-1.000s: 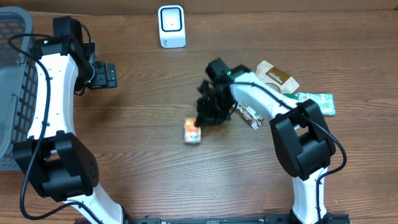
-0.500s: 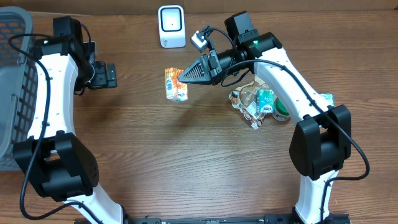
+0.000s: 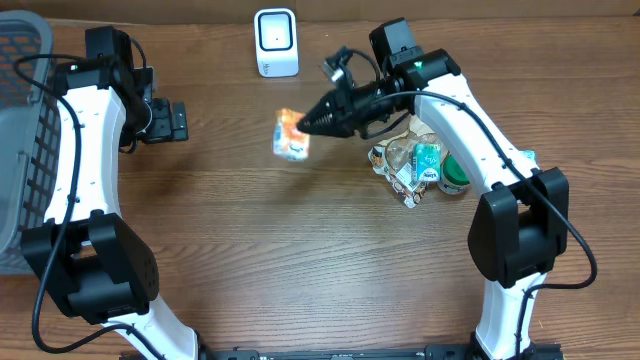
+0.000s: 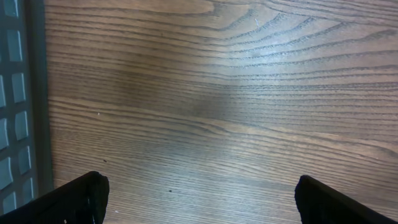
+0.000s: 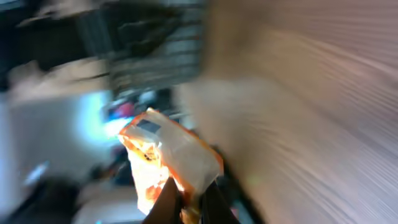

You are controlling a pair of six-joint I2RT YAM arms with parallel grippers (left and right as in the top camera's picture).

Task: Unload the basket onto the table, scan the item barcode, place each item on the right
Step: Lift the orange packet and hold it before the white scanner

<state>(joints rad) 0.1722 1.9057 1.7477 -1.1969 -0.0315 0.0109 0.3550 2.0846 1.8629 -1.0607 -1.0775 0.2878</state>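
Pinched tight in the shut right claw point(image 3: 310, 124), up in the air: small orange packet point(image 3: 290, 135). Left claw point(image 3: 179, 121) wide open, holding nothing. Turn its barcode slowly toward the white scanner point(image 3: 276, 42) beyond, then hold steady.

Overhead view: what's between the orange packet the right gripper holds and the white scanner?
Nothing. In the overhead view, only bare wooden table shows between the orange packet, pinched in the right gripper, and the white scanner.
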